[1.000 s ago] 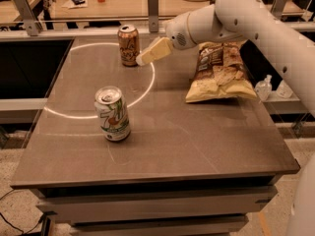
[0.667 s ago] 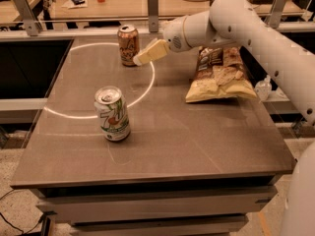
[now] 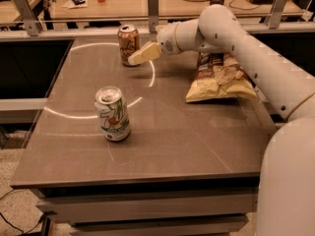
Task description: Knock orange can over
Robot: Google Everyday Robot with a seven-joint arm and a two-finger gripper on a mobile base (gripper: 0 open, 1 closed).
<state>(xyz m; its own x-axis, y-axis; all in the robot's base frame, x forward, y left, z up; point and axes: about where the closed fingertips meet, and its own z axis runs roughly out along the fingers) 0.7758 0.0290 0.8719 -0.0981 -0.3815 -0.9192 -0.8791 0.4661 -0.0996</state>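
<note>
The orange can (image 3: 128,44) stands upright near the far edge of the grey table (image 3: 162,136), with a silver top and pale lettering. My gripper (image 3: 135,58) reaches in from the right on the white arm; its cream fingertips (image 3: 142,54) are right at the can's lower right side, touching or almost touching it. A white-and-green 7UP can (image 3: 113,113) stands upright nearer the front left, well apart from the gripper.
A bag of chips (image 3: 219,80) lies on the right side of the table, under my arm. A curved line of light crosses the tabletop. Behind the table is a railing and a desk with clutter. The robot's white body (image 3: 288,181) fills the lower right.
The gripper has moved left toward the orange can and now is right by its lower right side. The can still stands upright.
</note>
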